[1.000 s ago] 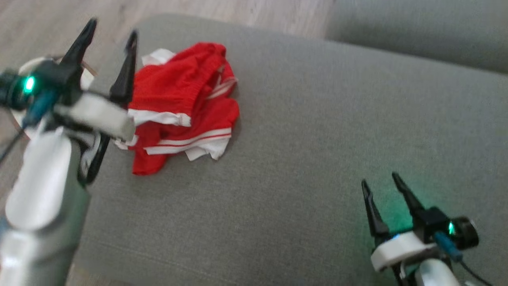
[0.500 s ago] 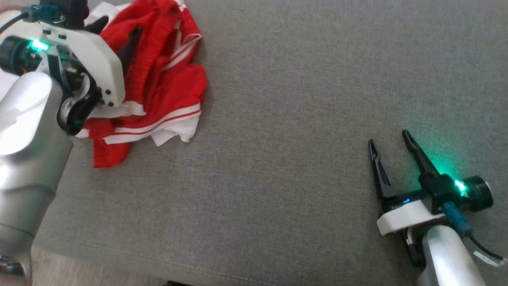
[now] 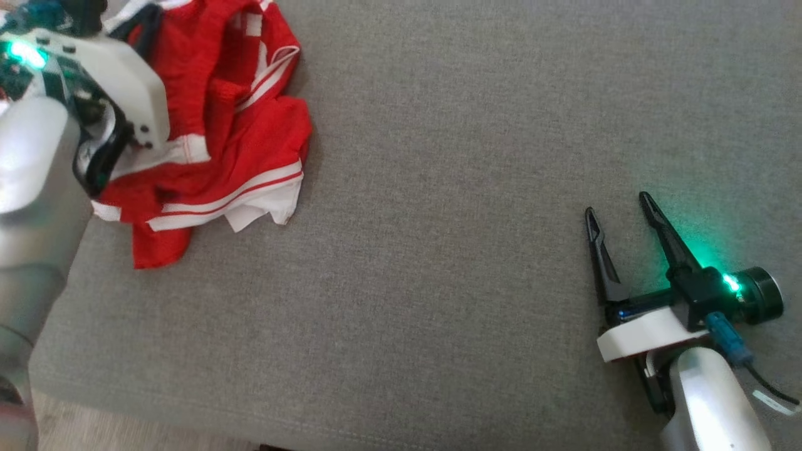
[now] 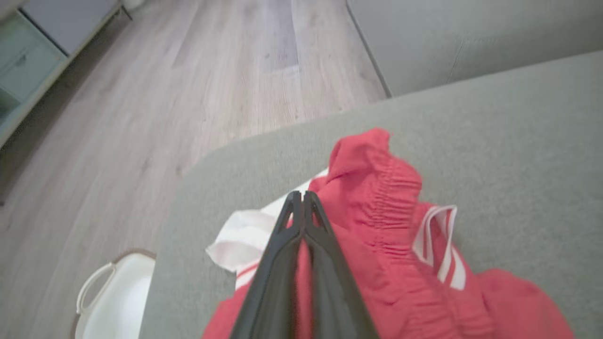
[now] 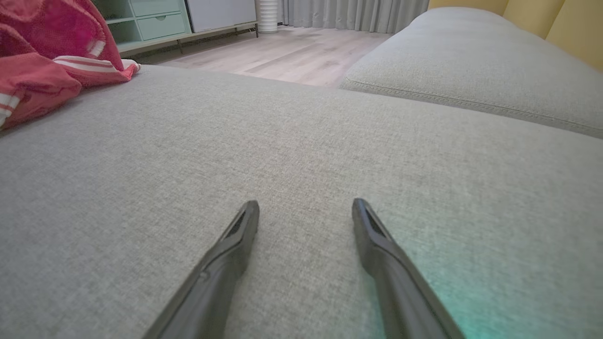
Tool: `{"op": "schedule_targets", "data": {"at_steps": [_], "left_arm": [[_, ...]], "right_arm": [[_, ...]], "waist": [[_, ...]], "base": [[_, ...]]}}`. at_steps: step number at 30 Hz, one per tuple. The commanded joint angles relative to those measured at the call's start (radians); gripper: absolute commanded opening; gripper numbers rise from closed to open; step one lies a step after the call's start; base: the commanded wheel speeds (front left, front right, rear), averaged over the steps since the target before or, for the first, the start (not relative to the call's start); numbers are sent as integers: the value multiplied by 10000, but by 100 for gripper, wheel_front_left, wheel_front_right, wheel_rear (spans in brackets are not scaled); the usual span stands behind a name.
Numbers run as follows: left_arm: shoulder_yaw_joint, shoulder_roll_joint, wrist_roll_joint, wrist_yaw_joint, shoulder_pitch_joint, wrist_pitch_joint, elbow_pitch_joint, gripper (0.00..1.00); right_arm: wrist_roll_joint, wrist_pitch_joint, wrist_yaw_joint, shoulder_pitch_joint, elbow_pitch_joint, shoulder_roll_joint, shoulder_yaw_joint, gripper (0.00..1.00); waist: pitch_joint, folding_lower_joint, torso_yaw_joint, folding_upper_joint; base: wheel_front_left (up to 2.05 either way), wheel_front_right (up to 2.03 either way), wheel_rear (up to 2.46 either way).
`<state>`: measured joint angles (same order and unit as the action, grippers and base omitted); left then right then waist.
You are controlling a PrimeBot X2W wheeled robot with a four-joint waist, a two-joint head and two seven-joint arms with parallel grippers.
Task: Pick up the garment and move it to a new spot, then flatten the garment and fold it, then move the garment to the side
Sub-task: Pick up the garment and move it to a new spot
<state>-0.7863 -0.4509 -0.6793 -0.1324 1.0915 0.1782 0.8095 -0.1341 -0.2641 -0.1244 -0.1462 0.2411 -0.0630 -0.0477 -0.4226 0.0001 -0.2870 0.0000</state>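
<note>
The garment (image 3: 244, 125) is a crumpled pair of red shorts with white stripes, lying at the far left of the grey sofa cushion (image 3: 470, 188). In the left wrist view my left gripper (image 4: 301, 197) is shut, its two dark fingers pressed together on the garment (image 4: 377, 226) near the gathered waistband, with red cloth showing between them. The left arm's white wrist housing (image 3: 125, 88) covers the garment's left part in the head view. My right gripper (image 3: 616, 205) stands open low over bare cushion at the right, holding nothing; the right wrist view shows the same gripper (image 5: 306, 204) and the garment (image 5: 42, 61) far left.
The cushion's left edge drops to a wooden floor (image 4: 212, 84), where a white basket (image 4: 113, 301) stands. A second grey cushion (image 5: 471, 56) lies beyond a gap. A pale green cabinet (image 5: 155, 19) stands at the far wall. The cushion's front edge (image 3: 250, 432) runs along the bottom.
The head camera has tilted down. My left gripper came down onto the garment's upper left and went from open to shut on the cloth. The right gripper stayed open.
</note>
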Motion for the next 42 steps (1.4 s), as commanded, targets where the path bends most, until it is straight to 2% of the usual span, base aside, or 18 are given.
{"op": "schedule_targets", "data": {"at_steps": [1, 8, 15, 21, 26, 32, 36, 42], "left_arm": [[185, -590, -66, 18, 779, -424, -112, 0], [-306, -797, -115, 18, 1587, -1314, -469, 0], [-612, -995, -300, 18, 2024, -1376, -1067, 0], [-904, -1165, -542, 18, 2244, -1265, -1954, 0], [-1035, -1186, -807, 18, 2339, -1166, -2575, 0], [-1173, -749, -1198, 18, 2184, -1211, -3233, 0], [-1239, -227, -1406, 21, 1930, -1467, -3638, 0], [-1727, 492, -1580, 21, 1021, -1803, -3932, 0]], "right_arm": [[145, 24, -63, -229, 114, -169, -86, 100], [467, 24, -63, -14, 201, 9, -292, 100], [792, 23, -63, 259, 280, 105, -306, 100], [1360, 23, -63, 584, 190, 123, -510, 100], [1701, 23, -63, 778, 98, 125, -717, 100], [1948, 23, -63, 1047, -213, 126, -942, 100], [2050, 23, -63, 1155, -459, 126, -1066, 100], [2171, 23, -63, 1169, -726, 127, -1215, 100]], "waist": [[302, -1, 2, 0], [1440, -1, 335, 0], [2427, -1, 958, 0], [3266, -1, 1890, 0], [3744, -1, 2930, 0], [4051, -1, 4291, 0], [4030, -1, 5055, 0], [3789, -1, 5785, 0]], "base": [[0, 0, 0], [0, 0, 0], [0, 0, 0], [0, 0, 0], [0, 0, 0], [0, 0, 0], [0, 0, 0], [0, 0, 0]]}}
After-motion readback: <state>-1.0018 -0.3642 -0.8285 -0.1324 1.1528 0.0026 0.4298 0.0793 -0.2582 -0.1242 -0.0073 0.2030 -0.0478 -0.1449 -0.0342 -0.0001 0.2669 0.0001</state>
